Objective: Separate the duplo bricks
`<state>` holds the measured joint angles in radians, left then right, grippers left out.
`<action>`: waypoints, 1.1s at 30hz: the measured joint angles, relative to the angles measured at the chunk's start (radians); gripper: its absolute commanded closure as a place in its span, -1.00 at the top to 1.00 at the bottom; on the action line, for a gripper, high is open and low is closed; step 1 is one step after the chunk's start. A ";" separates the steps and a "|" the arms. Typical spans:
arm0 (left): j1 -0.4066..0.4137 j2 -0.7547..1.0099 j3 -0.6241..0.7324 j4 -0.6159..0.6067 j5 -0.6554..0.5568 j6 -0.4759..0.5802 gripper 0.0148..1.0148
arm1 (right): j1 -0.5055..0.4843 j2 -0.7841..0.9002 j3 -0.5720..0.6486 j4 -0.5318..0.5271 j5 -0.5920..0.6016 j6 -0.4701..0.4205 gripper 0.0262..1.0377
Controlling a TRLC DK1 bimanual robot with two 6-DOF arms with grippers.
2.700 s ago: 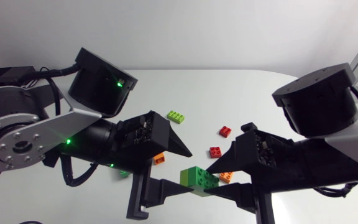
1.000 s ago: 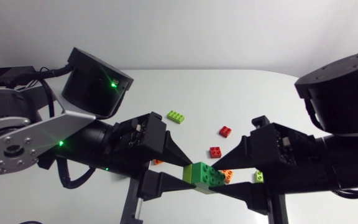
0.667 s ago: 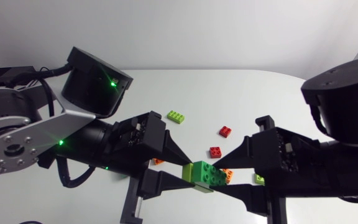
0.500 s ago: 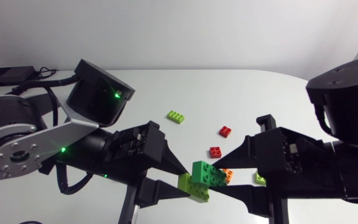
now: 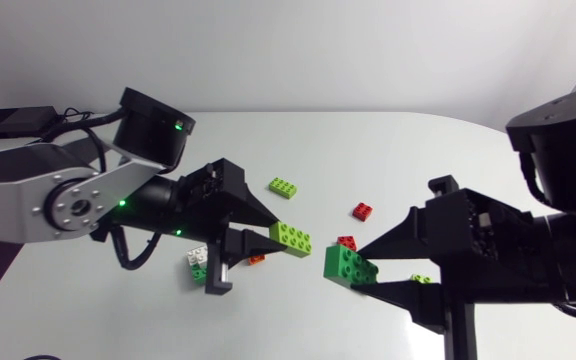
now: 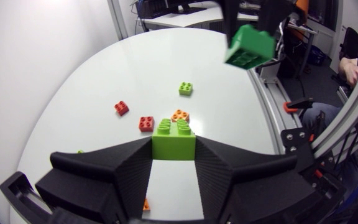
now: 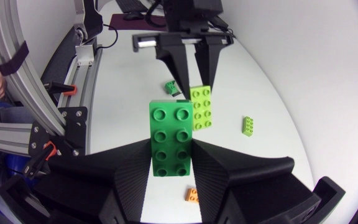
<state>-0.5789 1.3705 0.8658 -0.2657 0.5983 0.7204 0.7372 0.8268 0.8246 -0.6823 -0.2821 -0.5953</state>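
Both arms are being held over the white table (image 5: 418, 160), coming in from opposite sides with their grippers pointed at each other near the middle. The left gripper (image 5: 278, 232) is being kept narrowly parted, its two wedge fingers pressed against opposite sides of a lime brick (image 6: 173, 140), which is being carried clear of the tabletop, studs up. The right gripper (image 5: 356, 269) is likewise being clamped on a green brick (image 7: 172, 138), eight studs showing in the right wrist view, one finger on each long side. The two carried bricks are being held apart, with open air between them; in the left wrist view the green one is being seen ahead of and above the lime one, its hollow underside showing. Loose pieces are being left lying on the table below: a small lime brick (image 5: 285, 187) farthest back, a red brick (image 5: 362, 211) beside a second red brick (image 5: 346, 243), an orange brick (image 5: 256, 259) partly hidden under the left gripper, a white brick (image 5: 198, 257) touching a small dark green brick (image 5: 200, 273) beneath the left arm, and another lime piece (image 5: 420, 279) partly covered by the right gripper's fingers.
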 measured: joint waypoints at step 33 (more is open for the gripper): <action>0.186 0.802 0.561 0.099 -0.038 -0.120 -0.34 | -0.147 -0.072 -0.129 0.032 -0.103 -0.031 -0.43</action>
<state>-0.3931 2.1723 1.4269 -0.1665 0.5606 0.6006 0.5903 0.7544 0.6956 -0.6506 -0.3851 -0.6262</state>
